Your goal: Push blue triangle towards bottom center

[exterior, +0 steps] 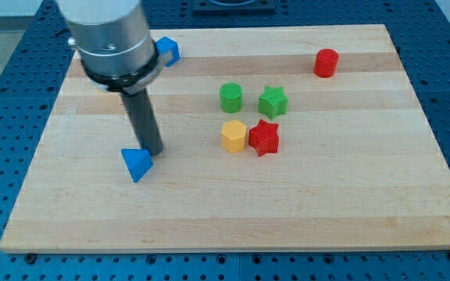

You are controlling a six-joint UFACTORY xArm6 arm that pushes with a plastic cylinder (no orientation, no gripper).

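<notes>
Blue triangle sits touching our tip, just below-left of it. We judge it light, rigid, prone to pivot; we push its upper-right face. Our tip grips nothing.

My tip stands against the upper right of the blue triangle. Below and to the view's right of that block the wooden board lies bare to the bottom centre. Obstacles sit mid-board: green cylinder, green star, yellow hexagon, red star, the last two apparently touching.
</notes>
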